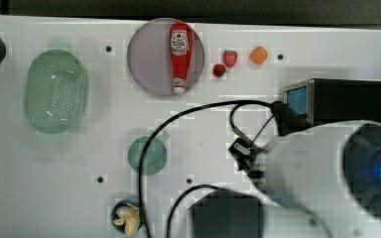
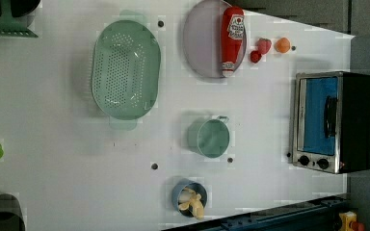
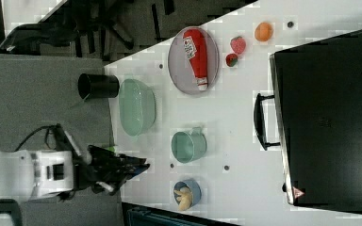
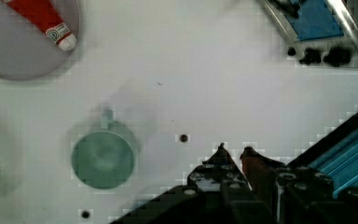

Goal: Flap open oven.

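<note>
White tabletop (image 2: pixel 53 183) carries everything in the scene. At the right edge of the left view sits the oven (image 2: pixel 333 121), a boxy unit with a black top, a silver front frame and a blue-tinted door; the door stands closed, its black bar handle (image 2: pixel 329 117) lying against the glass and two small black knobs (image 2: pixel 313 162) showing below it. In the right view the oven's black top fills the right side of the frame, the handle jutting toward the middle. The gripper (image 4: pixel 233 151) appears at the lower centre of the wrist view, its two fingertips drawn close together with only a narrow gap and nothing between them, hovering over bare table well apart from the oven, whose lower corner shows at the upper right of that picture. In the right view the gripper (image 3: pixel 139 168) sits at the lower left, its fingertips reaching in over the table. A green colander (image 2: pixel 125 70) lies at the upper left of the left view, a red ketchup bottle (image 2: pixel 231 38) rests on a grey plate (image 2: pixel 202 41) at top centre, and a green cup (image 2: pixel 211 137) stands near the middle.
</note>
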